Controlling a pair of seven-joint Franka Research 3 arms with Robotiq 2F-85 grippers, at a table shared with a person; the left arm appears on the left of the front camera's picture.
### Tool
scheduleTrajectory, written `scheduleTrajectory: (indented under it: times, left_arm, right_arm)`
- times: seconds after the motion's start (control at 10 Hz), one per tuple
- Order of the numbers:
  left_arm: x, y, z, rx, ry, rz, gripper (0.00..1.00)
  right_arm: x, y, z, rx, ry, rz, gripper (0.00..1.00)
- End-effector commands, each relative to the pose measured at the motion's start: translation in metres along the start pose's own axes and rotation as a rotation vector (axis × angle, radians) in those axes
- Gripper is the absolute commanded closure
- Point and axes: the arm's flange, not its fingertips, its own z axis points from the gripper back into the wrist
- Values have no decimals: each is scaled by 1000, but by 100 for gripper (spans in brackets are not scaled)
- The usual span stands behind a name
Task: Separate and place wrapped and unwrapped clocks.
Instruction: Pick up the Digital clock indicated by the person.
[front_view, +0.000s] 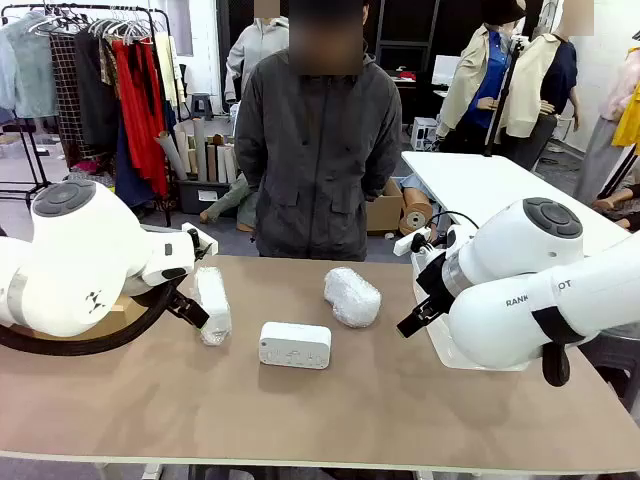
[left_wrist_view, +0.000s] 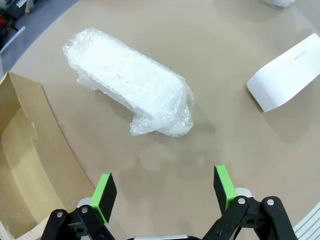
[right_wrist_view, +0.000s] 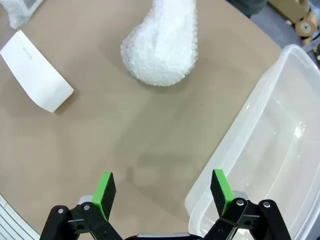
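Wide open and empty, the left gripper (left_wrist_view: 164, 185) has one wrapped clock (left_wrist_view: 130, 82) lying ahead of its jaws, untouched. Equally spread and empty, the right gripper (right_wrist_view: 162, 186) faces the second wrapped clock (right_wrist_view: 162, 47), the bare white clock (right_wrist_view: 35, 70) lying off beyond one finger.

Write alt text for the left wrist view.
An oblong clock swathed in whitish bubble wrap lies on the brown table, ahead of the open left gripper. A brown cardboard box is at picture left, a bare white block clock at right.
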Motion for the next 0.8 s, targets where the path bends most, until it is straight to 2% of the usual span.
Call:
scheduleTrajectory:
  times: [0.0,0.7]
  left_arm:
    - [0,0,0,0,0,0,0]
    - [0,0,0,0,0,0,0]
  right_arm:
    - [0,0,0,0,0,0,0]
    - [0,0,0,0,0,0,0]
